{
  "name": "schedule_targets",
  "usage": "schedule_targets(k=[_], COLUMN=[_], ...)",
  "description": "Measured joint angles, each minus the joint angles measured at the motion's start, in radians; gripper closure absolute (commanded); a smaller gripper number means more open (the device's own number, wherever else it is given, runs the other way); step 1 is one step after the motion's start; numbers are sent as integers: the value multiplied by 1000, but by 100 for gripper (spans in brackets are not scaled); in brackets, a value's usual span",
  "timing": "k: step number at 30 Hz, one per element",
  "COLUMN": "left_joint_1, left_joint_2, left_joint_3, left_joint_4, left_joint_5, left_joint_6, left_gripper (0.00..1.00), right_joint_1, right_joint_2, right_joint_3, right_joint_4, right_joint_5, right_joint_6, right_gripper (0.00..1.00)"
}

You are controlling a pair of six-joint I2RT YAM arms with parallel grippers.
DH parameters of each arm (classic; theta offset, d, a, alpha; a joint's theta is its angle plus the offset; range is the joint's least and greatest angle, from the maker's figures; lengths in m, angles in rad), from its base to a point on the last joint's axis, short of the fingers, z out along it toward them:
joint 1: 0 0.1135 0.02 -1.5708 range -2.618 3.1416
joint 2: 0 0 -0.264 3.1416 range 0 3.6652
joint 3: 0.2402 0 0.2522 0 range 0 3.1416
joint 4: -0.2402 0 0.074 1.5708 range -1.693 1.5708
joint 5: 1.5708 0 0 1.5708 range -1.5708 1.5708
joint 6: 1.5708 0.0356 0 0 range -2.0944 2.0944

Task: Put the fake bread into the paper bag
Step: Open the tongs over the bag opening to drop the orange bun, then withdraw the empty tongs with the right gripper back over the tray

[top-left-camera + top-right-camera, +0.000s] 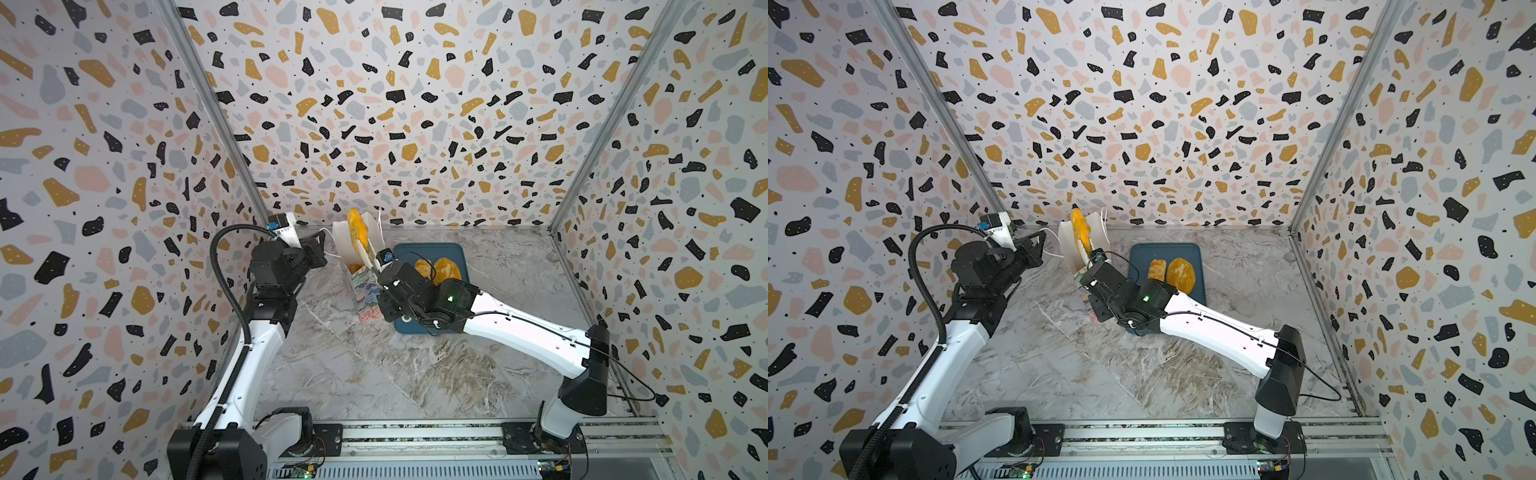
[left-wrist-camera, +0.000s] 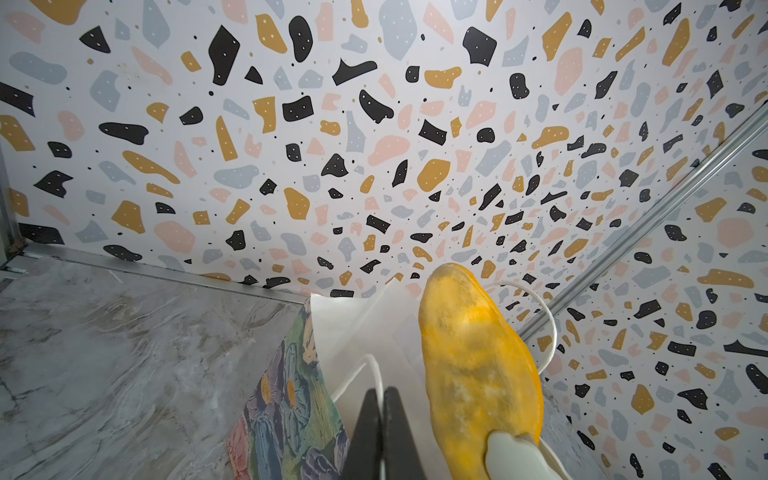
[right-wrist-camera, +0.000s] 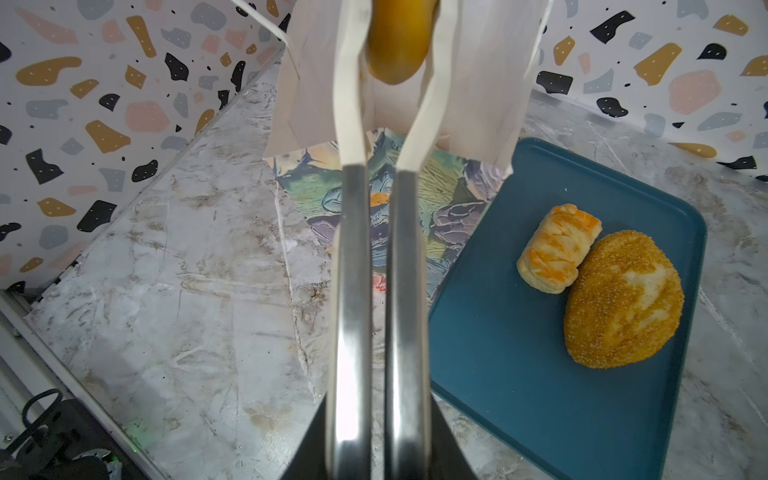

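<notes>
1. You are working inside a booth of terrazzo-patterned walls [image 1: 415, 104] over a grey marble-look tabletop [image 1: 374, 374].
2. The white-and-black left arm [image 1: 257, 353] reaches toward 11 o'clock. The matching right arm [image 1: 528, 328] comes in from 4 o'clock and crosses over the tray.
3. The flat dark-blue rectangular tray [image 3: 519, 395] lies at about 1 o'clock on the tabletop, just beside the bag at its 3 o'clock.
4. The tall paper bag with a painted floral outside and plain white inside [image 1: 363, 295] stands upright at 12 o'clock, mouth open.
5. The large seeded brown oval loaf [image 3: 623, 299] rests on the tray.
6. Your task piece, a flat oval golden-yellow toy bread [image 2: 469, 353], stands on end at the bag's mouth with its top above the rim. How deep its lower end sits you cannot tell.
7. The small plaited golden pastry [image 3: 557, 249] lies on the tray at the loaf's 9 o'clock, touching it.
8. Your right gripper [image 3: 394, 62] pinches the yellow bread between its white fingertips, jaws narrow.
9. Your left gripper [image 2: 381, 390] has its black jaws pressed together on the bag's thin white cord handle [image 2: 374, 365], at the bag's 9 o'clock.
</notes>
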Motion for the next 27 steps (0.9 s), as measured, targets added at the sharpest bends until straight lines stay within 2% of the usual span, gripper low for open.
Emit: schedule_targets(k=[5,14,27], left_joint_1=[0,0,0], left_joint_2=[0,0,0], left_joint_3=[0,0,0], left_joint_4=[0,0,0], left_joint_5=[0,-5,-20], left_joint_6=[0,0,0], left_gripper=[100,100,100], right_joint_1=[2,4,6], right_joint_2=[0,-38,-291], right_joint_3=[0,-31,-268], right_joint_4=[-12,5,113], right_joint_5=[14,21,48], right_joint_6=[0,4,41], right_gripper=[56,54,54])
